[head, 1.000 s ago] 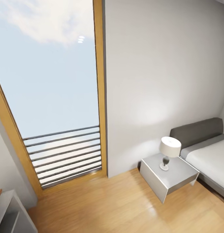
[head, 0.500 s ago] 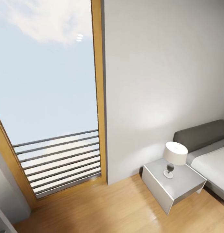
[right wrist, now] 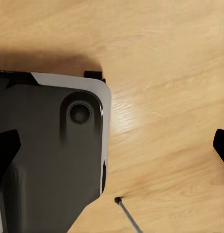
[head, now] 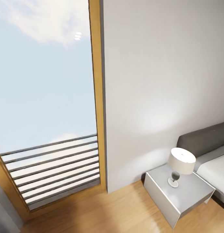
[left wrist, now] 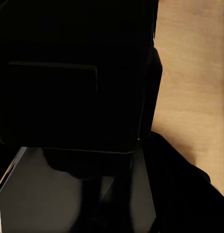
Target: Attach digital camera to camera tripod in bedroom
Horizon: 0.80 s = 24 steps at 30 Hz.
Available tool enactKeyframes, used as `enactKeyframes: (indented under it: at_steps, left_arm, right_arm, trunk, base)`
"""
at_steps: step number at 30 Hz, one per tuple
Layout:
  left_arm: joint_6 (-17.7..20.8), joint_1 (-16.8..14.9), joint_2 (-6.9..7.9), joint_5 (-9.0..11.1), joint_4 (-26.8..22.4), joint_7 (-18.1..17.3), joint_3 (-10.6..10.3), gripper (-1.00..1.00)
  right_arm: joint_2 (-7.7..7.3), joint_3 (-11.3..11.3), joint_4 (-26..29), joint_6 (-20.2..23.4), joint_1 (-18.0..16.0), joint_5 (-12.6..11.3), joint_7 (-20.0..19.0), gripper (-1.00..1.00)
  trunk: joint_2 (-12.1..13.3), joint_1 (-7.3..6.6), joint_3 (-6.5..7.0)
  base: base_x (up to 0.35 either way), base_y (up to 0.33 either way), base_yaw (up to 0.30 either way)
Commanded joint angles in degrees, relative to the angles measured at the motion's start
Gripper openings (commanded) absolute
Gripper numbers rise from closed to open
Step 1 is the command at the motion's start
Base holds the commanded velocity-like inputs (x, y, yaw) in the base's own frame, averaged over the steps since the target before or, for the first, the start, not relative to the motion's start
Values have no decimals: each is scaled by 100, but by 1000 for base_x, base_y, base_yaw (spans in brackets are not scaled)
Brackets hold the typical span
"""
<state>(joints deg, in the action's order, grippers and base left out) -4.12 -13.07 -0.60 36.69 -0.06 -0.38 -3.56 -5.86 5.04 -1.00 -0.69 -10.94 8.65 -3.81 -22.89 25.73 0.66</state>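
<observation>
Nothing is attached yet. The bedside lamp and bed are seen. The right claw is spread, empty; the left claw's state cannot be told.

Lamp on nightstand; bed beside; railed window.

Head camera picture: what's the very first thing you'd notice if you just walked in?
The tall window with its wooden frame, full of blue sky and cloud, takes up the left half of the head view, with grey rails across its lower part. At lower right, a small white lamp stands on a pale grey bedside table, next to a bed with a dark grey headboard.
</observation>
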Motion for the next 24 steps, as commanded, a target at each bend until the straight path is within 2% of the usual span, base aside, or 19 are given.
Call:
enactKeyframes:
  at_steps: [1,20,24]
  left_arm:
    - [-19,-2,-1,32,6,-8,-39,-100]
    - [-19,-2,-1,32,6,-12,-39,-100]
    - [-19,-2,-1,32,6,-13,-39,-100]
  right_arm:
    - [-2,50,-11,-8,-4,58,-15,100]
    - [3,56,-14,-11,-4,58,-12,100]
    - [21,64,-15,-10,-4,55,-14,100]
  trunk:
    - [-3,5,-1]
    - [-3,5,-1]
    - [-3,5,-1]
  base:
    - [323,0,0]
    - [323,0,-1]
    - [300,0,-117]
